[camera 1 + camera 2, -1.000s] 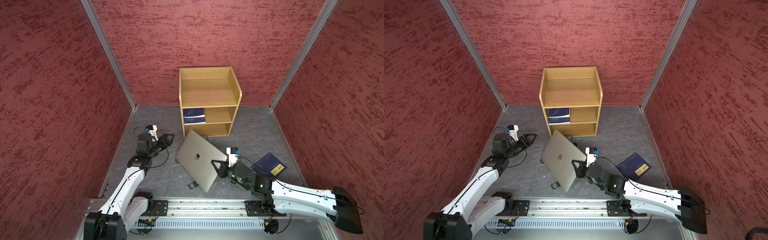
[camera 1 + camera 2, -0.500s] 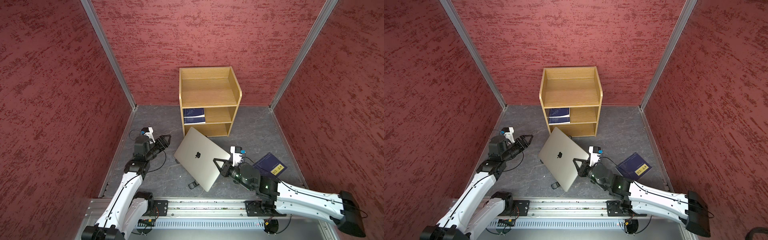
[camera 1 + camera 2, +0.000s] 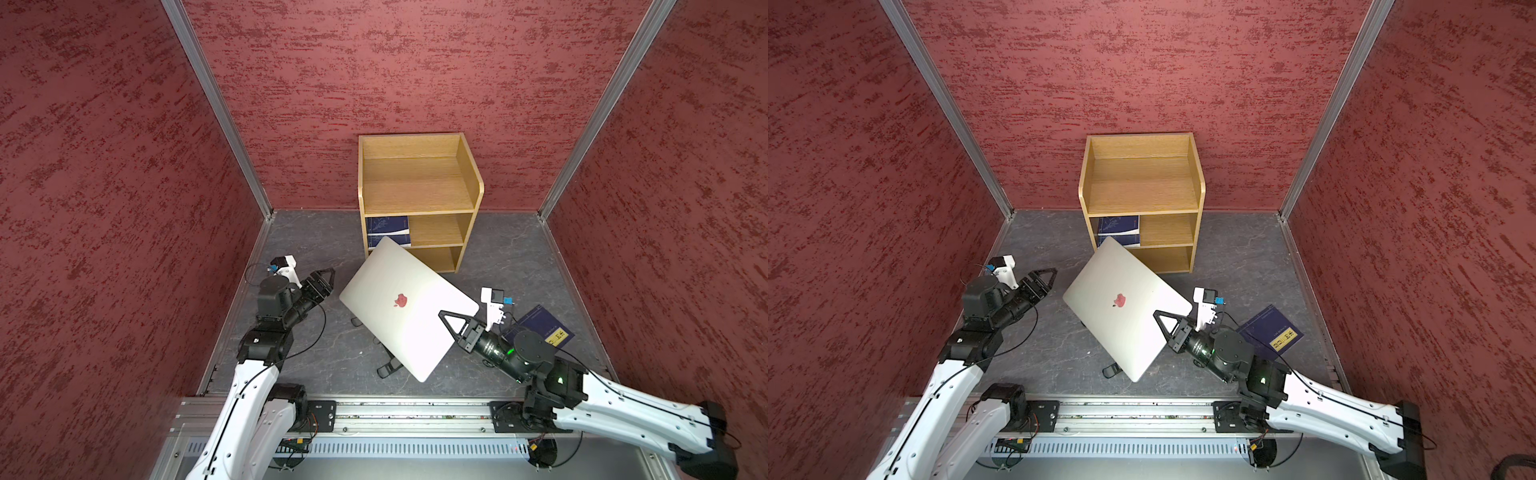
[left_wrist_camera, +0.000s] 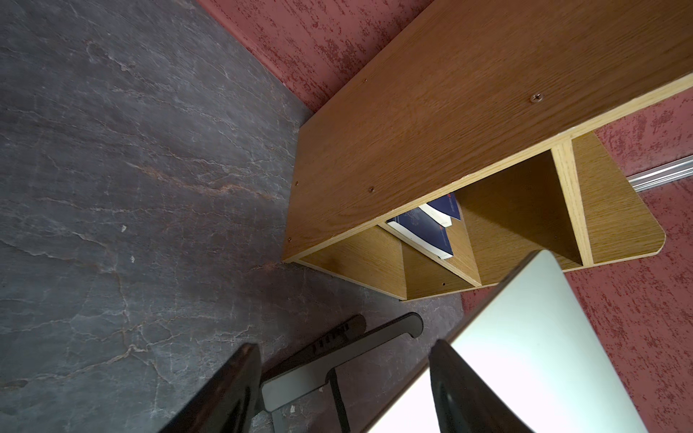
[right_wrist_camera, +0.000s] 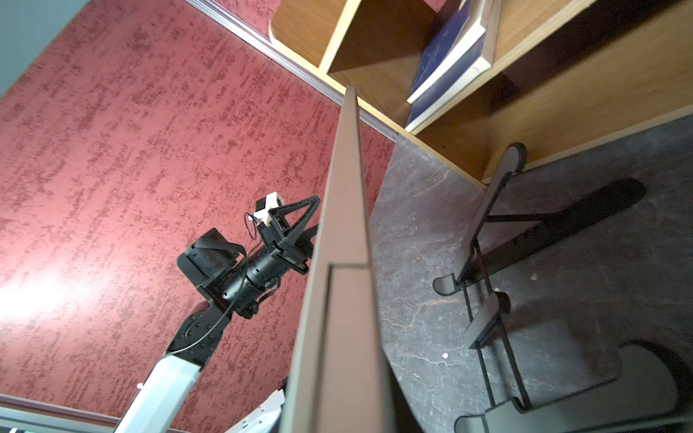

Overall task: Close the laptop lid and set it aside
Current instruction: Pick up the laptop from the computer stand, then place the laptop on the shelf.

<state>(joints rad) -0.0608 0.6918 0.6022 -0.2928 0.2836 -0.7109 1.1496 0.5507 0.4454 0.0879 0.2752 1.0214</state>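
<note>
The laptop (image 3: 399,303) (image 3: 1121,303) is closed, its silver laptop lid (image 3: 411,291) up with the logo showing. It hangs tilted above the floor, and my right gripper (image 3: 446,322) (image 3: 1160,320) is shut on its right edge. The right wrist view looks along that thin edge (image 5: 345,262) running out from between the jaws. My left gripper (image 3: 326,276) (image 3: 1048,274) (image 4: 345,382) stands open just left of the laptop's left corner, apart from it, nothing between its fingers (image 4: 240,386). The lid's surface (image 4: 525,356) shows beside one finger.
A black folding stand (image 3: 388,368) (image 4: 337,348) (image 5: 487,232) lies on the grey floor under the laptop. Behind it stands a wooden shelf (image 3: 419,187) with dark blue books (image 3: 388,230) inside. Another blue book (image 3: 540,328) lies on the floor by my right arm. Red walls close in on three sides.
My left gripper has drawn back a little to the left, away from the laptop, and opened wider. The right arm has shifted slightly, still holding the closed laptop.
</note>
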